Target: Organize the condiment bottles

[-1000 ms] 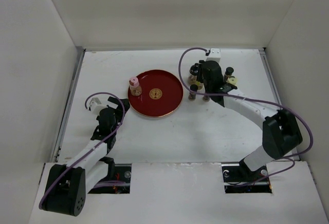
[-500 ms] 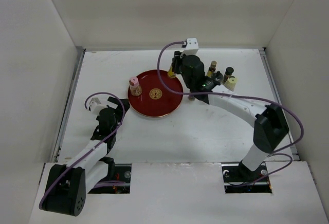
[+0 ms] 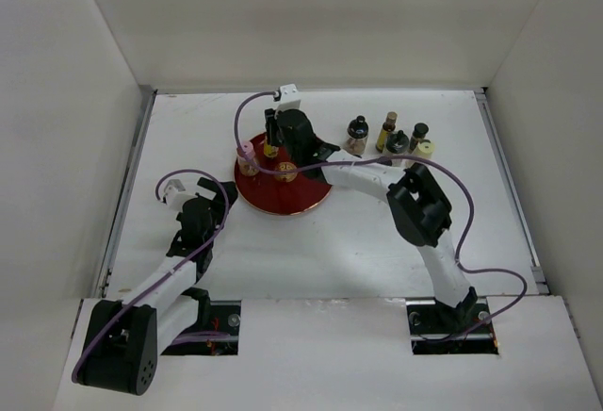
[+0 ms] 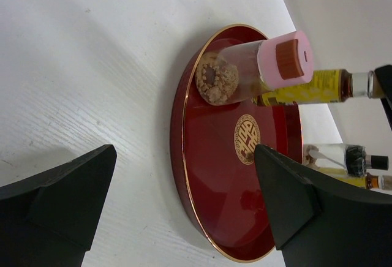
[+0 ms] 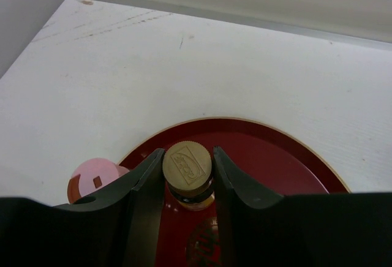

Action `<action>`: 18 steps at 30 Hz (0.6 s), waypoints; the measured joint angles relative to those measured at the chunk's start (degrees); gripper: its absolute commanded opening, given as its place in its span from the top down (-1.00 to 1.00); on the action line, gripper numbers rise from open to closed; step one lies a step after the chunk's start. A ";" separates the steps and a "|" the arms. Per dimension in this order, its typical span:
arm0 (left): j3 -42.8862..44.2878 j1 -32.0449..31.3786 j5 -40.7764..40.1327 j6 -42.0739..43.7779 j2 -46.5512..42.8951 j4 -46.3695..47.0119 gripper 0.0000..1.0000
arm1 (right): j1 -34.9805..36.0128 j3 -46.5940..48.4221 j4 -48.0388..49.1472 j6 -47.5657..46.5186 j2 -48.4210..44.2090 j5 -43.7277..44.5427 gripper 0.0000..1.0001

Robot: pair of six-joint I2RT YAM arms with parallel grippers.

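A round red tray (image 3: pixel 311 194) lies mid-table. On its left part stands a pink-capped jar (image 3: pixel 247 158), also in the left wrist view (image 4: pixel 245 74) and the right wrist view (image 5: pixel 95 178). My right gripper (image 3: pixel 271 145) reaches over the tray and is shut on a gold-capped bottle (image 5: pixel 187 163) with a yellow label (image 4: pixel 306 86), right beside the pink-capped jar. The bottle's base is hidden, so contact with the tray (image 5: pixel 275 150) is unclear. Several other condiment bottles (image 3: pixel 391 136) stand to the tray's right. My left gripper (image 3: pixel 212 194) sits open, left of the tray (image 4: pixel 208 181).
White walls close in the table on the left, back and right. The right arm's purple cable (image 3: pixel 250 109) loops above the tray's back edge. Two more bottles (image 4: pixel 343 157) show beyond the tray in the left wrist view.
My right arm has swung left from the bottle group at the right to the tray's left part, carrying the yellow-labelled bottle to the pink-capped jar. The left arm has stayed still.
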 measured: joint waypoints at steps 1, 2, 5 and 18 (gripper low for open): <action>0.00 0.00 0.02 0.00 0.13 -0.02 -1.00 | 0.00 1.11 0.07 -0.02 1.01 -0.11 0.32; 0.00 0.00 0.02 0.00 0.26 -0.02 -1.00 | 0.00 1.88 0.26 0.00 1.81 -0.20 0.32; 0.00 -0.11 0.00 0.00 0.33 0.00 -1.00 | 0.02 3.48 0.70 -0.02 3.72 -0.11 0.31; 0.00 -0.22 0.07 0.00 1.03 0.22 -1.00 | 2.38 4.59 5.27 -1.40 6.23 0.79 -0.49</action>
